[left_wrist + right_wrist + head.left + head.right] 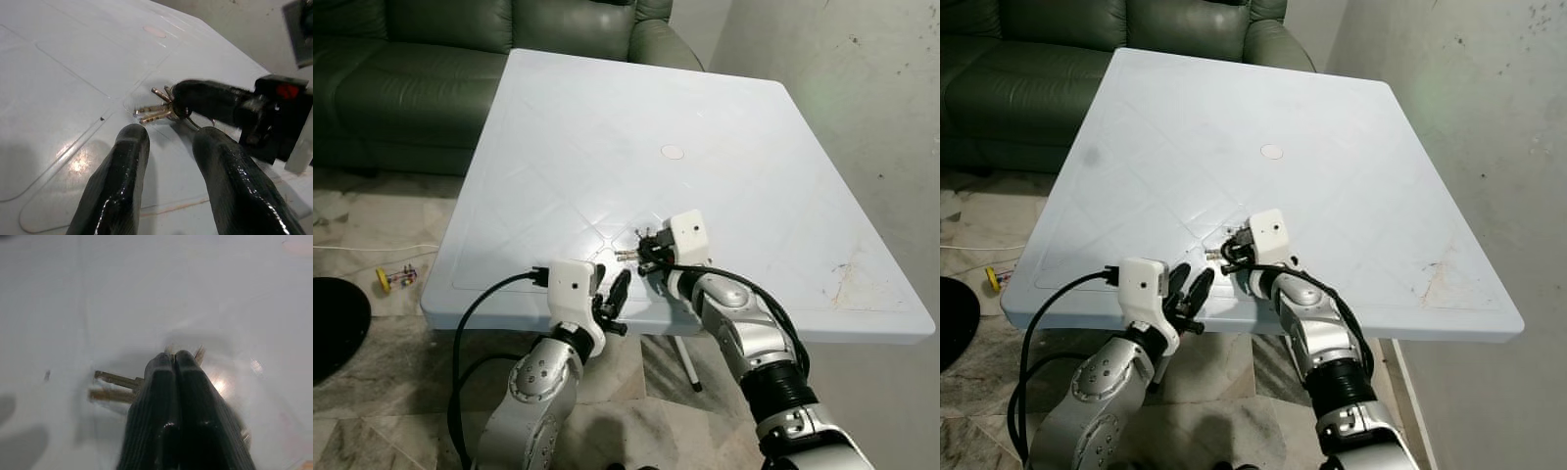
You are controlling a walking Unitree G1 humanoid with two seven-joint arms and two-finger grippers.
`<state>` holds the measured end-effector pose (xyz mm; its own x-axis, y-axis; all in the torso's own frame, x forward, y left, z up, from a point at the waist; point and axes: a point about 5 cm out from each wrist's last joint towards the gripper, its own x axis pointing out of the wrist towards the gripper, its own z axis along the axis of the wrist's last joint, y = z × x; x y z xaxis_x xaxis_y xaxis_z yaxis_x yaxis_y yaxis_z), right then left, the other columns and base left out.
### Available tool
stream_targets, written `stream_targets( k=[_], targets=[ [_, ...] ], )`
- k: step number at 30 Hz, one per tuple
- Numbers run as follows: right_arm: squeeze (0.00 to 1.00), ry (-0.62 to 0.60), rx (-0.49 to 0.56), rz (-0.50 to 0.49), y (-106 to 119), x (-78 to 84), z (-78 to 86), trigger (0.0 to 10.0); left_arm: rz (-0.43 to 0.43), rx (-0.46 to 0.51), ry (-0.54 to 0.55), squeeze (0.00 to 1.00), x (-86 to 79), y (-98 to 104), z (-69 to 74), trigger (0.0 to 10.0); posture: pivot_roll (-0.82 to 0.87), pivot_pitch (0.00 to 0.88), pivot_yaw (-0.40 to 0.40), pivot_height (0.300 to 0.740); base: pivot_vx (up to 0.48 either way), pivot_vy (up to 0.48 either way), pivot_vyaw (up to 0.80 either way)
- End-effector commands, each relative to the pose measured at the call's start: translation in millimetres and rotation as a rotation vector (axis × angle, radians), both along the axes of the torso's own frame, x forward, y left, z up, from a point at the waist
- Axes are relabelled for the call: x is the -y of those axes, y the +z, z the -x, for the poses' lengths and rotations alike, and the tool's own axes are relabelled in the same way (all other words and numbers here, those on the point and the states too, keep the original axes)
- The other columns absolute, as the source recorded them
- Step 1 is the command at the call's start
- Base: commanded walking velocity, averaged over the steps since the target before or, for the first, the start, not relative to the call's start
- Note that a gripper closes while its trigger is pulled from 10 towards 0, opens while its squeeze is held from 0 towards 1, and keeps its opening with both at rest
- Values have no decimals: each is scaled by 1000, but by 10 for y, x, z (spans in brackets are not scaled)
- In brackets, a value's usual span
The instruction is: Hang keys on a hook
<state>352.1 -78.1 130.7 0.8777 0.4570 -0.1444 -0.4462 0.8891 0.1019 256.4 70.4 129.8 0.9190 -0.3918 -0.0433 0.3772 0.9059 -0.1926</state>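
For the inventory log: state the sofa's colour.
Dark green sofa, best in the left eye view.

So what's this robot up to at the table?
It is picking up a bunch of keys from the white table. The right gripper has its two black fingers closed together on the bunch, which lies near the table's front edge. The left gripper hovers beside it at the edge, fingers apart and holding nothing. A green sofa stands behind the table.

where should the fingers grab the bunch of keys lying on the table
At the ring end, coming down from above. The keys lie flat on the white table with blades fanned toward the robot's left, so the bunched ring end gives most to pinch. The right gripper is shut there.
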Motion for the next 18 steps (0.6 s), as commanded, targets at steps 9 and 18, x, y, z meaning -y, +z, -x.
stream_targets(
  k=[9, 18],
  targets=[
    [0, -158, 172, -152, 513, 198, -195, 0, 16, 35, 42, 0, 85, 112, -209, 10000, 146, 133, -167, 740, 0, 0, 0],
    [0, -215, 281, -181, 799, 270, -222, 0, 2, 101, 81, 0, 61, 278, -517, 10000, 137, 100, -154, 740, 0, 0, 0]
  ],
)
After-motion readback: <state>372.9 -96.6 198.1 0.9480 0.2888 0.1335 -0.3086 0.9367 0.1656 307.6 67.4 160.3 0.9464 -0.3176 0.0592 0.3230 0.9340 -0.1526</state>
